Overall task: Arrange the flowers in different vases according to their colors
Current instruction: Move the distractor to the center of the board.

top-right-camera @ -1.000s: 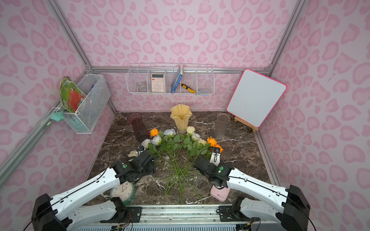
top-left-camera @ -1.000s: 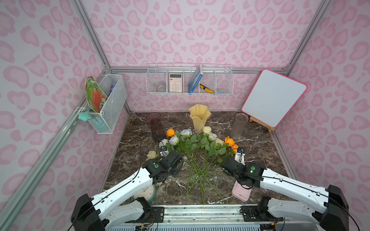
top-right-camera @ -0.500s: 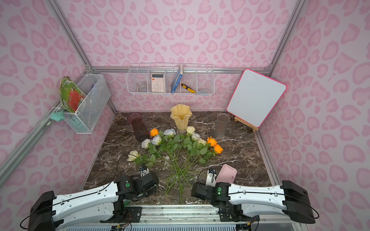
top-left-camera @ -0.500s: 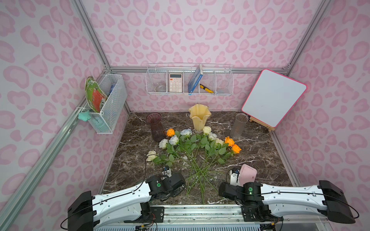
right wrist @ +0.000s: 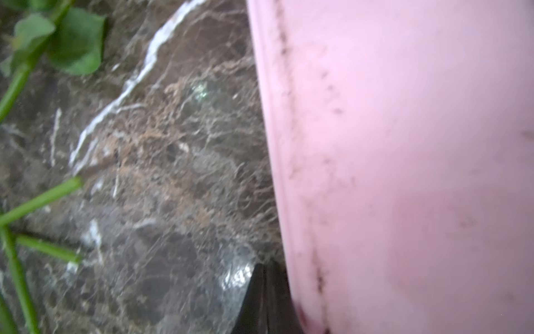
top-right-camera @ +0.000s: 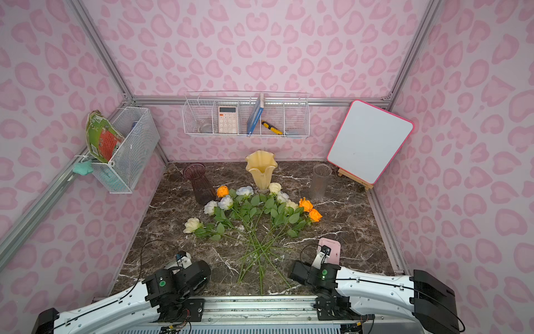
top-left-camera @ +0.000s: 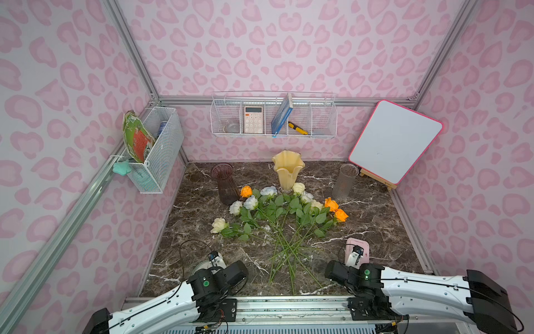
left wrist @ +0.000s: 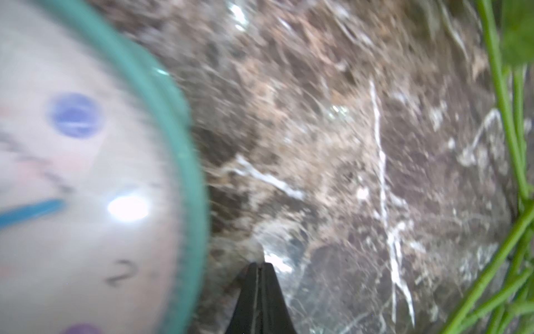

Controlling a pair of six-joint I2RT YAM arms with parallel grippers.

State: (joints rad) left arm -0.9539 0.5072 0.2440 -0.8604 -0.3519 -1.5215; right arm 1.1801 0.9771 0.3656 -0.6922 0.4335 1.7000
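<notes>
At the near edge of the tabletop (top-left-camera: 375,208) both arms are seen folded low; the left gripper (left wrist: 259,267) is shown in its wrist view with fingers pressed together, holding nothing, just beside a green-rimmed clock (left wrist: 86,173); the right gripper (right wrist: 267,270) is likewise seen with fingers closed and empty, its tip close against a pink case (right wrist: 404,159), though contact cannot be told. Between the arms the green stems are crossed on the marble, and the flowers (top-left-camera: 277,208) are fanned out lying flat toward the middle; one cream rose (top-left-camera: 218,225) is set apart toward the left edge, and two orange roses (top-left-camera: 335,209) are found on the right of the bunch. Along the far edge three vases stand upright and empty: the purple vase (top-left-camera: 224,183) on the left, touching the flower heads or just beside them; the yellow vase (top-left-camera: 288,169) in the middle; the clear vase (top-left-camera: 344,182) toward the right.
</notes>
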